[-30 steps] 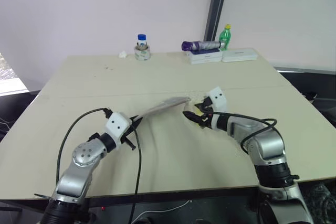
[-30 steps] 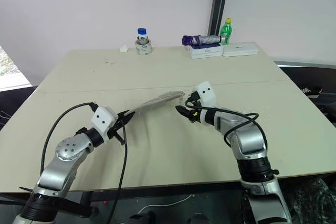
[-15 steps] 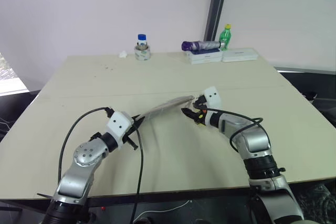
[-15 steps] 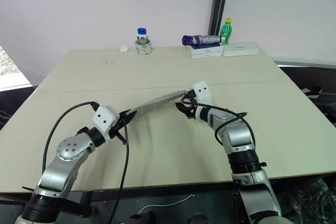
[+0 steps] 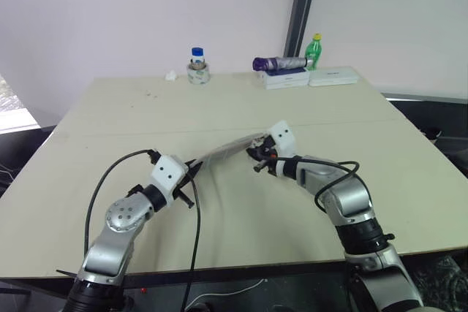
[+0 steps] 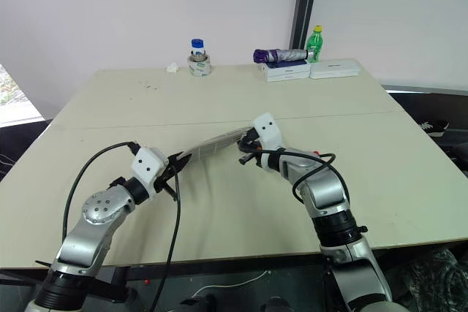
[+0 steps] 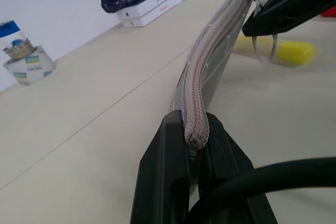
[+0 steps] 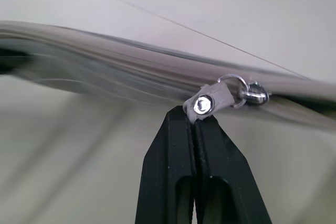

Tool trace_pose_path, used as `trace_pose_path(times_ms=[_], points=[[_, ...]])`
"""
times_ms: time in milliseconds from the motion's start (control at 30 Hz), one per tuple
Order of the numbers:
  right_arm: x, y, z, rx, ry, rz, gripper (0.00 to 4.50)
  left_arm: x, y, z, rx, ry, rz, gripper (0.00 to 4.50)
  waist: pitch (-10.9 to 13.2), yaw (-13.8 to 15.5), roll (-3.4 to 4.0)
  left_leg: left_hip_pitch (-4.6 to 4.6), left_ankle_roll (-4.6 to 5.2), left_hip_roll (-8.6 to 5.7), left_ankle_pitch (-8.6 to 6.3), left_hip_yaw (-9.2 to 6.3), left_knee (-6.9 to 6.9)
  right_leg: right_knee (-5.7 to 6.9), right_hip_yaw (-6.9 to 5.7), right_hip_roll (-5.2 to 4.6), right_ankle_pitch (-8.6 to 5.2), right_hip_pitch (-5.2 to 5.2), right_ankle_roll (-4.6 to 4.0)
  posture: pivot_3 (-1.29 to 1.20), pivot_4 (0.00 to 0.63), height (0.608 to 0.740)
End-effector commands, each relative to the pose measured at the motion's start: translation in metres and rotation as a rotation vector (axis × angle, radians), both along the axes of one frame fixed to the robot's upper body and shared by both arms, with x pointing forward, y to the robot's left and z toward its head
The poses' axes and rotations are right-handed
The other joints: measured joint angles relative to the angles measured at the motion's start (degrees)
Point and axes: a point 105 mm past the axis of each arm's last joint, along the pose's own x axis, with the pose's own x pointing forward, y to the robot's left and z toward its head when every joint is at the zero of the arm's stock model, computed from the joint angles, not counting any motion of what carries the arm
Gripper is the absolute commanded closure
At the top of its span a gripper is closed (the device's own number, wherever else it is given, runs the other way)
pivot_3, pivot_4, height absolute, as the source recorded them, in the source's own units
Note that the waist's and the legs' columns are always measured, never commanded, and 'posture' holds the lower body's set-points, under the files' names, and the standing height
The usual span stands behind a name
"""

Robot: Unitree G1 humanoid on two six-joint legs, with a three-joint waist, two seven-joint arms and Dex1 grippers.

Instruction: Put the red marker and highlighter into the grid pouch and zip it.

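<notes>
The left gripper is clamping the grid pouch at one end. The right gripper is pinching the zipper pull at the far end, so the zipper line is running lengthwise between them.

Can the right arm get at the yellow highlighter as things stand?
Probably not yet: the right end effector is shut on the zipper pull of the pouch and must let go first. The highlighter lies uncovered close by, so the way then looks free.

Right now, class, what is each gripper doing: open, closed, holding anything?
Left gripper: closed on one end of the grid pouch.
Right gripper: closed on the pouch's zipper pull.
</notes>
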Motion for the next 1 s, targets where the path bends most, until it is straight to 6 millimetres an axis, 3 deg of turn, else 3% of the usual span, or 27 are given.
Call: trace_pose_path(times_ms=[33, 167, 267, 533, 633, 800, 867, 1000], points=[[-0.024, 0.031, 0.015, 0.000, -0.054, 0.158, 4.46, -0.001, -0.012, 0.010, -0.009, -0.038, -0.016, 4.50, 0.0, 0.0, 0.00, 0.00, 0.00, 0.00, 0.00, 0.00, 0.00, 0.00, 0.00, 0.00, 0.00, 0.00, 0.00, 0.00, 0.150, 0.740], [-0.055, 0.069, 0.015, -0.011, -0.050, 0.331, 4.46, 0.002, -0.023, 0.010, -0.032, -0.038, -0.008, 4.50, 0.0, 0.0, 0.00, 0.00, 0.00, 0.00, 0.00, -0.02, 0.00, -0.02, -0.01, 0.00, 0.00, 0.00, 0.00, 0.00, 0.150, 0.740], [-0.064, 0.081, 0.016, -0.005, -0.044, 0.381, 4.46, 0.003, -0.027, 0.010, -0.040, -0.039, -0.008, 4.50, 0.0, 0.0, -0.01, 0.00, 0.00, 0.00, 0.00, -0.03, 0.00, -0.02, -0.01, 0.00, 0.00, 0.00, 0.00, 0.00, 0.150, 0.740], [-0.061, 0.079, 0.019, -0.001, -0.040, 0.360, 4.46, 0.007, -0.024, 0.014, -0.058, -0.055, 0.030, 4.50, 0.0, 0.1, -0.01, 0.00, -0.01, -0.02, 0.00, -0.03, 0.01, -0.02, -0.02, 0.00, 0.00, 0.00, 0.00, 0.00, 0.150, 0.740], [-0.060, 0.069, 0.022, 0.003, -0.035, 0.353, 3.61, 0.009, -0.018, 0.016, -0.055, -0.069, 0.068, 4.50, 0.0, 0.1, -0.02, 0.00, -0.01, -0.03, 0.00, -0.03, 0.01, -0.02, -0.02, 0.00, 0.00, 0.00, 0.00, 0.00, 0.150, 0.740], [-0.045, 0.033, 0.039, -0.013, -0.117, 0.218, 1.07, 0.014, -0.001, 0.022, -0.061, -0.098, 0.154, 4.50, 0.0, 0.3, -0.03, -0.01, -0.01, -0.03, 0.00, -0.03, 0.00, -0.04, -0.02, 0.00, 0.00, 0.00, 0.01, 0.00, 0.150, 0.740], [-0.042, 0.019, 0.042, -0.029, -0.124, 0.177, 1.07, 0.015, 0.004, 0.023, -0.053, -0.108, 0.173, 4.50, 0.0, 0.6, -0.05, -0.01, -0.01, -0.03, -0.01, -0.03, 0.01, -0.07, -0.02, -0.01, 0.00, 0.02, 0.01, 0.00, 0.150, 0.740], [-0.018, -0.020, 0.033, -0.073, -0.054, -0.041, 1.07, 0.020, 0.020, 0.023, -0.042, -0.116, 0.236, 4.50, 0.0, 1.2, -0.05, -0.01, -0.01, -0.04, -0.01, 0.00, -0.01, -0.10, -0.02, -0.01, 0.00, 0.00, 0.01, 0.00, 0.150, 0.740]])
